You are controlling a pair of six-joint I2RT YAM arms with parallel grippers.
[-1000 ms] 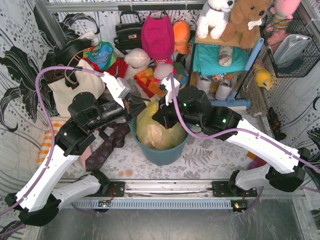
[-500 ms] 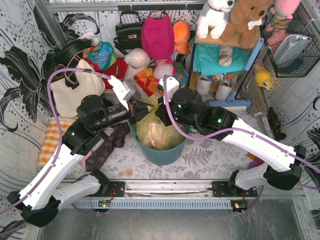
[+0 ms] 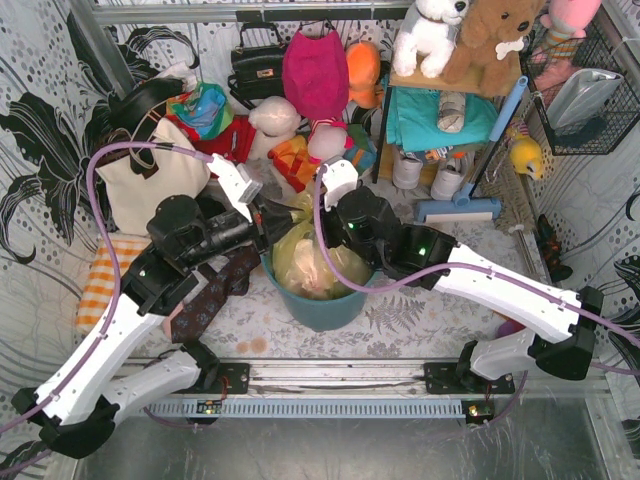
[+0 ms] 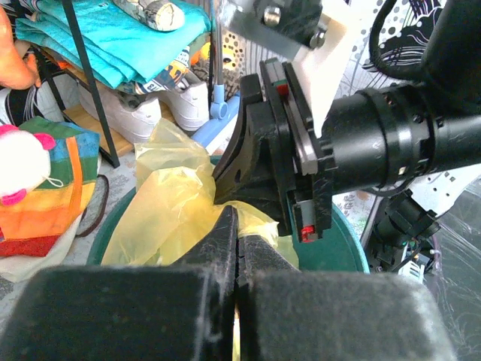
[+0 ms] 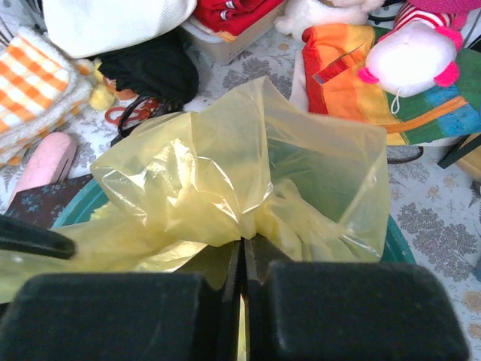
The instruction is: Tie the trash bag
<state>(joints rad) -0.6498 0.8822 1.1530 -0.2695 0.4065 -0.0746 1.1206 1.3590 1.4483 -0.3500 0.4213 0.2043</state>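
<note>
Over the teal bin (image 3: 322, 305) at mid-table, both arms meet nose to nose above the trash bag (image 3: 308, 262), which sits lining the bin with its yellow top pulled up into loose flaps. Right gripper (image 5: 243, 259) has its jaws pressed together on a bunched neck of the plastic, and the film fans out just past the tips. Left gripper (image 4: 237, 233) is also clamped shut. A sliver of yellow shows in the slit, so it looks pinched on the opposite flap, though that contact is mostly hidden. My read is that each arm holds one side of the mouth so the two tails can be crossed for a knot. No knot is visible, so the tie is at an early stage. Thin film could slip or tear if pulled hard. The table cover (image 3: 405, 318) is a fern-print cloth and crowded: a canvas tote (image 3: 140, 185), a necktie (image 3: 215, 290) and a checked cloth (image 3: 95, 280) lie left. Sneakers (image 3: 425, 170) sit on a rack at the back right, plush toys (image 3: 470, 35) sit on top of it, and the walls are patterned.
</note>
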